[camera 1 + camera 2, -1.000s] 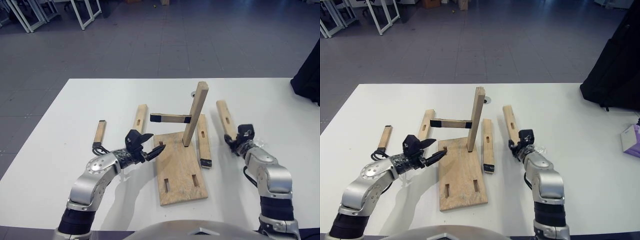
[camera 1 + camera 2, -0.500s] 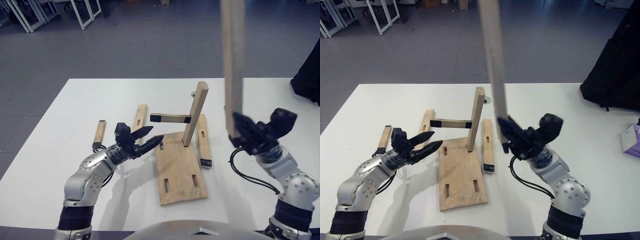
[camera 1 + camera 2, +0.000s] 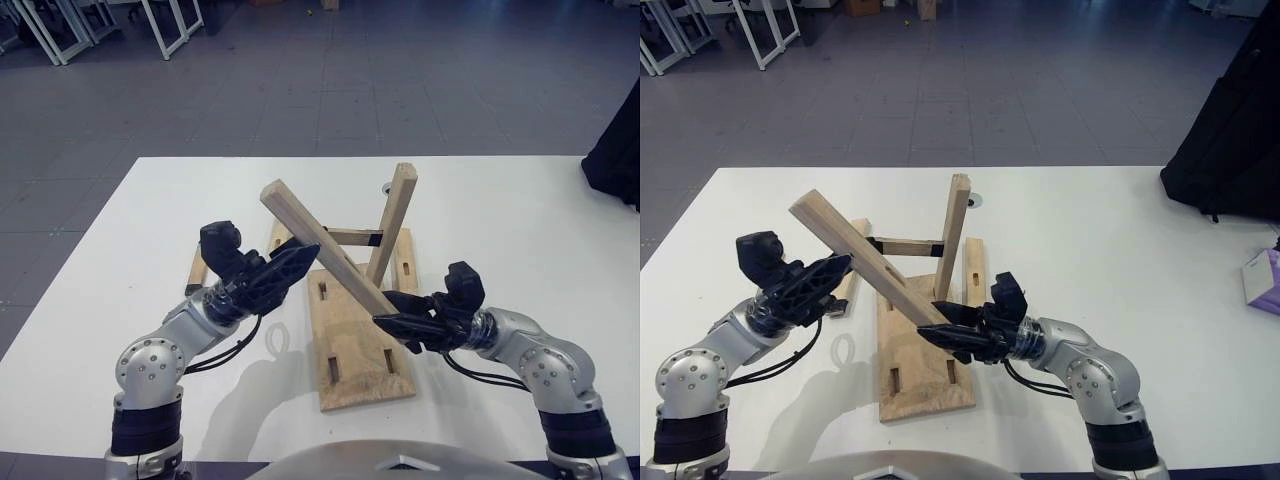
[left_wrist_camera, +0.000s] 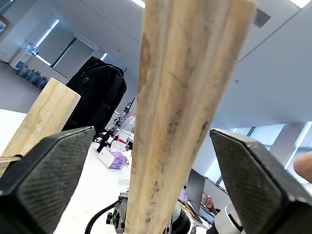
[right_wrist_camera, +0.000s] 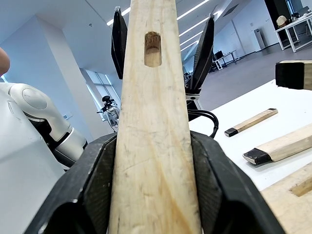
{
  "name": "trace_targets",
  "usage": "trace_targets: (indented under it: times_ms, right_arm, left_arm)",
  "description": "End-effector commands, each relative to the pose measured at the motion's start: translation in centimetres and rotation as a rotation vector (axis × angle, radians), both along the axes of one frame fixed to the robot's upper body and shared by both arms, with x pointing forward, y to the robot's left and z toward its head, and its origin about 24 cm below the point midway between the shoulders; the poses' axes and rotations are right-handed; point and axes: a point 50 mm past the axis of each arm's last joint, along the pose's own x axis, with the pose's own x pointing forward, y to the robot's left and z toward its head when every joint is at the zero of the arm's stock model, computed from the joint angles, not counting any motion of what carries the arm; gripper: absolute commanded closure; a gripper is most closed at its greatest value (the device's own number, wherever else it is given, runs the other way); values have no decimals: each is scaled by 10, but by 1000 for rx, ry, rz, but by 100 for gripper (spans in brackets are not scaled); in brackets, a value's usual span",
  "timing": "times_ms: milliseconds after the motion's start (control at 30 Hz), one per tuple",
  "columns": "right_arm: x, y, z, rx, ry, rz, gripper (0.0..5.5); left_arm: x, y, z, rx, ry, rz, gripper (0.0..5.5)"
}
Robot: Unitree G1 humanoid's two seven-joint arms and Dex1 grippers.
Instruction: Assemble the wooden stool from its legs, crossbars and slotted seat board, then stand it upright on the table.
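Leg (image 3: 318,245) held slanted over seat board (image 3: 365,380), bench (image 3: 560,230) centre-front. Right tool (image 3: 388,322) clamped on its lower end; left tool (image 3: 305,258) spread, straddling it. Leg-fitting step; next, likely: tip it upright and seat it in a free slot.

The seat board (image 3: 360,378) is laid flat on the bench (image 3: 520,230), an upright leg (image 3: 395,215) stood at its far end. A slanted leg (image 3: 310,235) is held above it by the right hand (image 3: 385,322).

Bright, even overhead lighting.
Soft shadows are thrown on the white table (image 3: 520,220) toward 6 o'clock; glare is given off by ceiling strip lights (image 5: 195,8).
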Motion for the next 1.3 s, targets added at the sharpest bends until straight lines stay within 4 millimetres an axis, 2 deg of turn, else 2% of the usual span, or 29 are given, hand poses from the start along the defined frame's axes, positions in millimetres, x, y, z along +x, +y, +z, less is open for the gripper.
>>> trace_targets:
  times_ms: [33, 67, 233, 500, 867, 900, 933, 967, 1033, 1067, 1133, 1233, 1300]
  right_arm:
    - [2, 1, 0, -19, -16, -7, 348]
    - [2, 2, -2, -25, -15, -11, 348]
    - [3, 5, -5, -44, -10, -16, 348]
    - [5, 3, -3, -39, -20, -31, 348]
    - [4, 5, -9, -84, -40, -51, 348]
    - [5, 7, -12, -109, 3, -41, 348]
    - [7, 8, -13, -110, 50, -30, 309]
    - [8, 9, -14, -119, 77, -26, 293]
    - [9, 7, -17, -181, 71, -41, 253]
    - [9, 5, -25, -302, 14, -59, 234]
    - [10, 1, -35, -435, -50, -77, 212]
    - [16, -4, -46, -578, -102, -99, 212]
    - [19, -5, -55, -629, -92, -105, 212]
  left_arm:
    - [0, -6, 0, 49, 0, -10, 113]
    - [1, -7, -2, 72, 2, -8, 113]
    - [-1, -13, -7, 147, -12, -28, 201]
    - [2, -4, -2, 86, -34, 13, 334]
    - [7, 1, -7, 134, -26, 47, 340]
    - [7, 2, -7, 146, -32, 48, 340]
    - [7, 3, -7, 160, -40, 48, 341]
    - [9, 6, -6, 179, -51, 53, 343]
    - [14, 15, -2, 221, -73, 89, 344]
    - [18, 25, 3, 241, -93, 119, 344]
    - [23, 39, 11, 292, -130, 166, 345]
    - [32, 59, 11, 363, -115, 178, 345]
    - [39, 68, 3, 409, -91, 179, 345]
